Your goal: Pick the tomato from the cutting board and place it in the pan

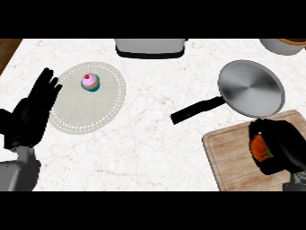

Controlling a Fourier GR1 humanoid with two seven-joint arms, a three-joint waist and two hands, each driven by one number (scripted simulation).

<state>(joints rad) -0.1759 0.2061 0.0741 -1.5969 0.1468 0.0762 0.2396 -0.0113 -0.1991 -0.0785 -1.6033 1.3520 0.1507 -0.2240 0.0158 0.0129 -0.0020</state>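
Observation:
The tomato (260, 149) shows as a red-orange patch with a green stem, mostly hidden inside my right hand (284, 148), whose fingers curl round it. That hand sits over the wooden cutting board (231, 155) at the lower right. The grey pan (251, 88) lies just beyond the board's far edge, its black handle (196, 110) pointing left and toward me. My left hand (34, 108) rests open at the left side, fingers straight and pointing away.
A pale round placemat (105, 101) left of centre carries a small pink cupcake (90, 82). A grey toaster (150, 47) stands at the far edge, and a grey pot (286, 45) sits in the far right corner. Dark wooden floor borders the counter.

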